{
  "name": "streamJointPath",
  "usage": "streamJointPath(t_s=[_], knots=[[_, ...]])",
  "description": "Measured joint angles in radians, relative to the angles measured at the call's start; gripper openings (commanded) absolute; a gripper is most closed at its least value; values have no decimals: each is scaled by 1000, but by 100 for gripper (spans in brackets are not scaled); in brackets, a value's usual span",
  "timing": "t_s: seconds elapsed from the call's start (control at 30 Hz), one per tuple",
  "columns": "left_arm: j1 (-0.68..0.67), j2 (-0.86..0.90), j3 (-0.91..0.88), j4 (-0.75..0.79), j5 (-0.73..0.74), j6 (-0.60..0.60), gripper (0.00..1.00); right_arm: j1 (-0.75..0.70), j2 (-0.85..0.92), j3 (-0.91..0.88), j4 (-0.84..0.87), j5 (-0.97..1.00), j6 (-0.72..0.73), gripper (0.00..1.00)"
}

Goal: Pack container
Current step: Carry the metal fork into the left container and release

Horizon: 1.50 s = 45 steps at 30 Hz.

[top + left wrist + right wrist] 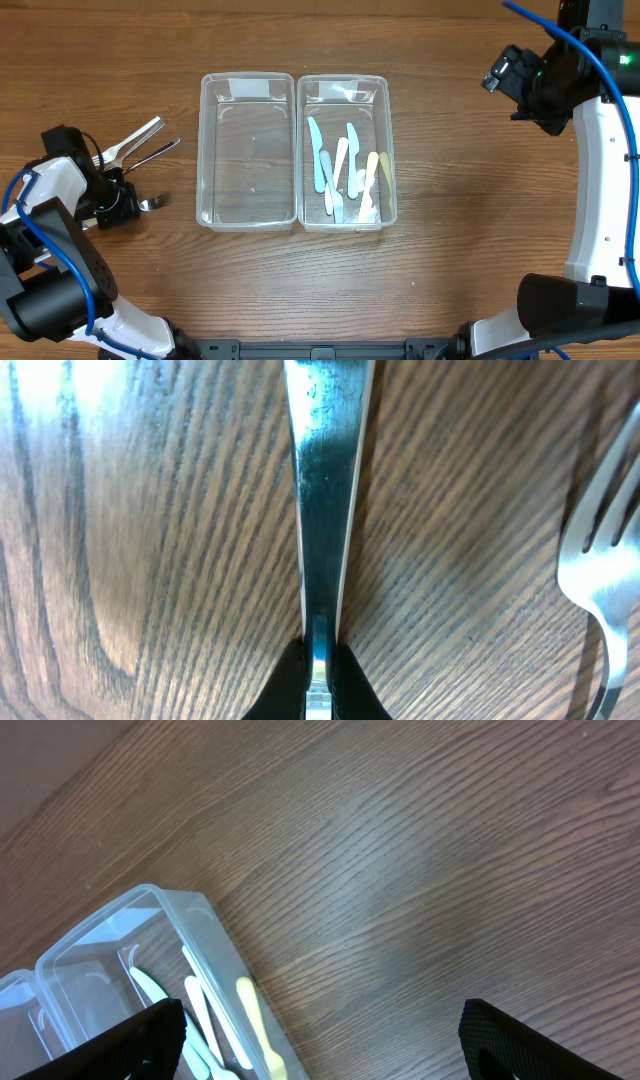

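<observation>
My left gripper (118, 200) is low on the table at the far left, shut on the handle of a metal utensil (326, 490) that runs straight out from between the jaws (318, 665). A metal fork (598, 575) lies beside it on the wood. Two more metal utensils (138, 142) lie just beyond the gripper. Two clear containers stand mid-table: the left one (208, 150) is empty, and the right one (389, 150) holds several pale plastic utensils (340, 170). My right gripper (320, 1035) is open and empty, raised at the far right (515, 85).
Bare wood surrounds the containers. The right container's corner shows in the right wrist view (200, 920), with the plastic utensils inside it. Blue cables run along both arms.
</observation>
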Motion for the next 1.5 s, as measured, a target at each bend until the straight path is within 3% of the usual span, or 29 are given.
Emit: streamJointPath(t_s=[0.4, 0.53, 0.63, 0.8, 0.97, 1.07, 1.2, 1.33, 1.5], knots=[[0, 0, 54, -121, -33, 258, 4, 0, 0, 0, 0, 0, 0, 90], [-5, -64, 113, -186, -46, 381, 4, 0, 0, 0, 0, 0, 0, 90], [-43, -217, 222, -266, -57, 483, 4, 0, 0, 0, 0, 0, 0, 90], [-200, -404, 400, -341, -56, 666, 4, 0, 0, 0, 1, 0, 0, 90], [-483, -464, 517, -341, -80, 889, 4, 0, 0, 0, 0, 0, 0, 90], [-666, -450, 523, -323, -118, 1025, 4, 0, 0, 0, 0, 0, 0, 91], [-816, -377, 523, -308, -150, 1114, 4, 0, 0, 0, -1, 0, 0, 91], [-883, -243, 524, -311, -174, 1147, 4, 0, 0, 0, -5, 0, 0, 91], [-874, -47, 524, -311, -194, 1142, 4, 0, 0, 0, -12, 0, 0, 91]])
